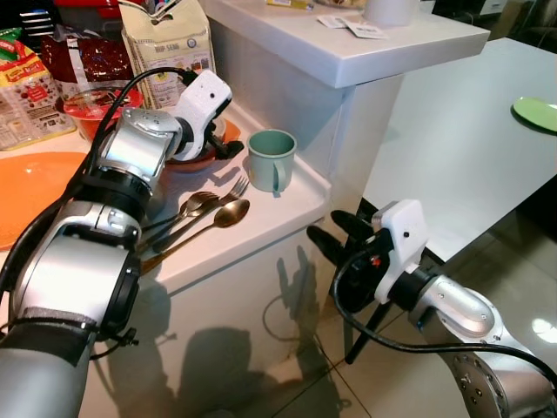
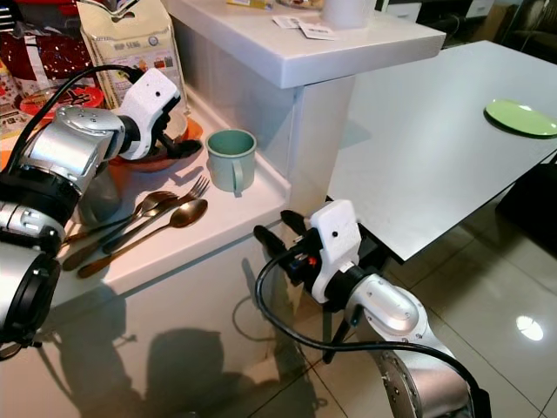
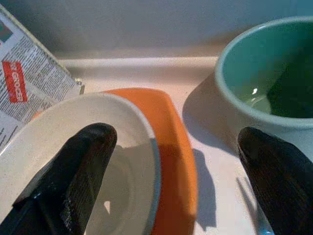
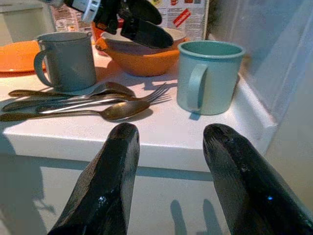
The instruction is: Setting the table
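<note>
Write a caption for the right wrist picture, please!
Open right gripper waits in front of the counter edge, facing a green mug, grey mug, spoons and a fork, and stacked bowls.

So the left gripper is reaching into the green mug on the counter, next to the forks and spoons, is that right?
Not quite. The left gripper is at the stacked bowls, one finger inside the white bowl, as the left wrist view shows. The green mug stands untouched beside them, next to the cutlery.

Mug (image 1: 271, 158) right of bowls (image 1: 202, 153), behind cutlery (image 1: 202, 214).
</note>
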Robot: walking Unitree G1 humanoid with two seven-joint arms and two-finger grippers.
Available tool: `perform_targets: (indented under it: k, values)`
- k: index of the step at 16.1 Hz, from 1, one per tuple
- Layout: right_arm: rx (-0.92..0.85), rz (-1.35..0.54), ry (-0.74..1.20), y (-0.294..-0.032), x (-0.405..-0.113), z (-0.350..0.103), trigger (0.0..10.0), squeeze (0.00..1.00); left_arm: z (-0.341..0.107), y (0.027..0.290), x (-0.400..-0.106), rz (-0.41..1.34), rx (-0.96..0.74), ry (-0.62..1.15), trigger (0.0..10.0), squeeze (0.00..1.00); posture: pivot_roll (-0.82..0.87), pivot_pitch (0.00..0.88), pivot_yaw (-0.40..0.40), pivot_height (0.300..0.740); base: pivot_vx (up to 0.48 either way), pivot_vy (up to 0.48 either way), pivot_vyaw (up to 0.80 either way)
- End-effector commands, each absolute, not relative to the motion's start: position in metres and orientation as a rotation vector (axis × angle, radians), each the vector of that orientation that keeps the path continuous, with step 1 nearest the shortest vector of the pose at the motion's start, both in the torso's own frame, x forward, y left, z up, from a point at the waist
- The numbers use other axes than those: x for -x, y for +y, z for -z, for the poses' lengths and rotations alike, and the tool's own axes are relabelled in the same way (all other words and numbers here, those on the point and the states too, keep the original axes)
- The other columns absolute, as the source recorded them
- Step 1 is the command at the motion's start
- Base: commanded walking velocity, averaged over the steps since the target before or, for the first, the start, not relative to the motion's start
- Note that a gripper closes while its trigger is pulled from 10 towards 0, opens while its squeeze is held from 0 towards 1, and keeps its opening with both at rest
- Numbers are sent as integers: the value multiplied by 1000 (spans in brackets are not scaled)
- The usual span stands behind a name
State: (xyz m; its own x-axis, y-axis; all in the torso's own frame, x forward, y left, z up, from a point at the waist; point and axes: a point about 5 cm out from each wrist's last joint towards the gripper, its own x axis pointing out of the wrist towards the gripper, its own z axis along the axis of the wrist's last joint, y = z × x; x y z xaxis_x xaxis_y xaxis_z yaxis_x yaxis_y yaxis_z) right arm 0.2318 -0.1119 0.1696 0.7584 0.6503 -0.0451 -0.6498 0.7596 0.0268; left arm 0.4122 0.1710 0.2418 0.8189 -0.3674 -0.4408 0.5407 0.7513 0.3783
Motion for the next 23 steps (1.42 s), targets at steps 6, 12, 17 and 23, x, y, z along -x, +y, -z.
perform_targets:
  k: [6,12,17,23]
  values:
    - [-12,-737,73,-112,-225,-168,10000,0,-248,179,-417,459,-509,352,10000,0,39,0,-10,740,0,0,0]
    - [-5,-741,79,-113,-224,-166,10000,0,-244,185,-417,427,-577,356,10000,0,36,0,-11,740,0,0,0]
    - [3,-765,90,-111,-222,-166,10000,0,-241,188,-418,375,-698,365,2314,0,36,0,-11,740,0,0,0]
    - [0,-758,78,-111,-224,-168,10000,0,-243,189,-418,393,-710,380,0,0,31,0,-6,740,0,0,0]
